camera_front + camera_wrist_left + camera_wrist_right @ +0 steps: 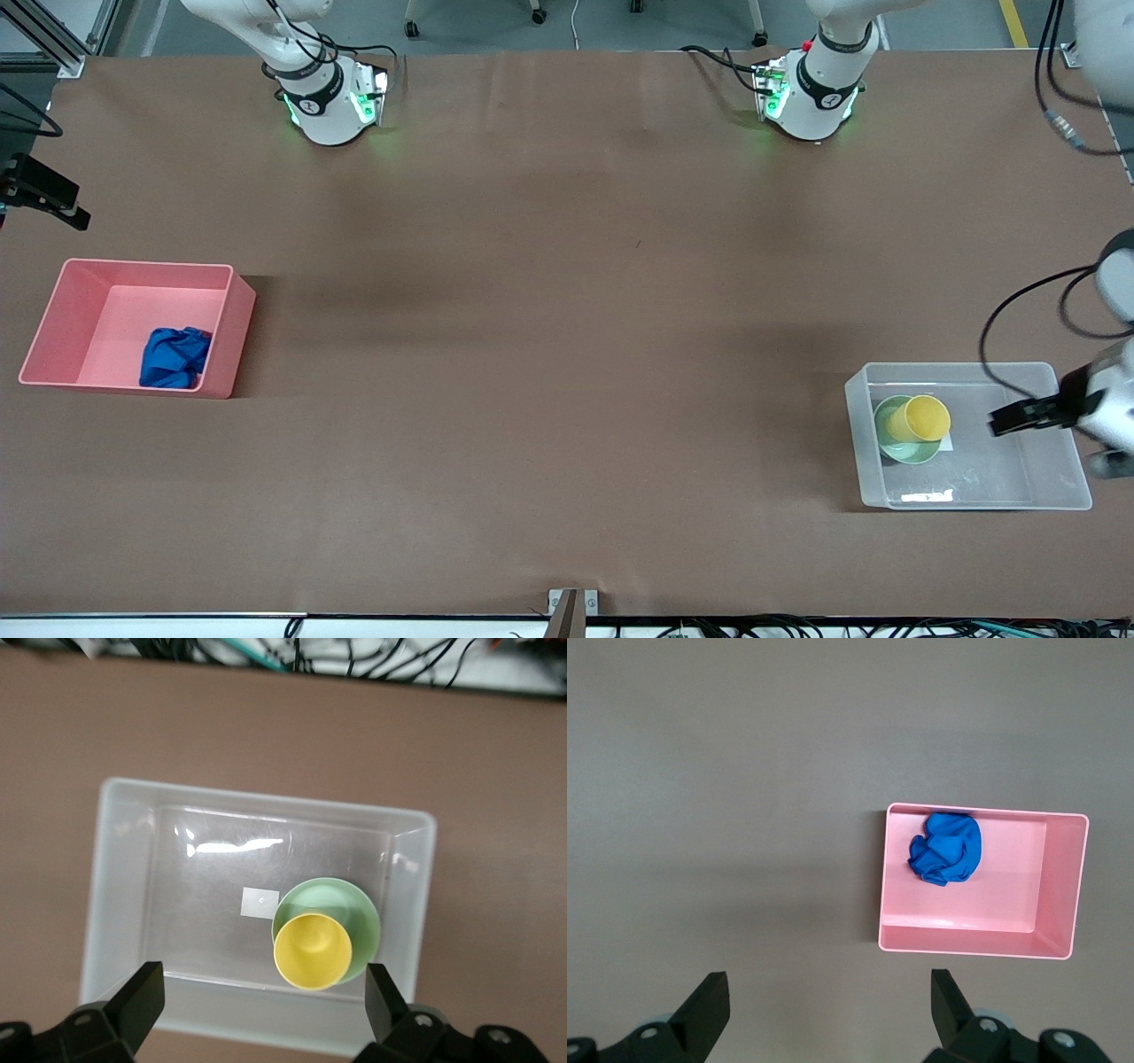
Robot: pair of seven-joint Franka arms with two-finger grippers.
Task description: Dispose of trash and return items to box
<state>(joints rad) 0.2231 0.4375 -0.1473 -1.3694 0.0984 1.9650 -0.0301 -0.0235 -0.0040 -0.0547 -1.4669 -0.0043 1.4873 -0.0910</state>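
Note:
The blue wad of trash (174, 357) lies in the opaque pink bin (62, 310) toward the right arm's end of the table; it also shows in the right wrist view (948, 848). The yellow cup (921, 418) stands in the mint-green bowl (890, 439) inside the clear tub (1063, 483) toward the left arm's end. In the left wrist view the cup (312, 950) sits in the bowl (359, 912) next to the white label (260, 902). My left gripper (1005, 418) (263, 1001) hangs open and empty over the tub. My right gripper (75, 213) (830, 1005) hangs open and empty over bare table beside the pink bin (1063, 943).
The brown table (567, 354) stretches wide between the two containers. A small metal bracket (571, 607) sits at the table's edge nearest the front camera, with cables (797, 627) along it. Both arm bases (332, 102) (811, 97) stand farthest from the camera.

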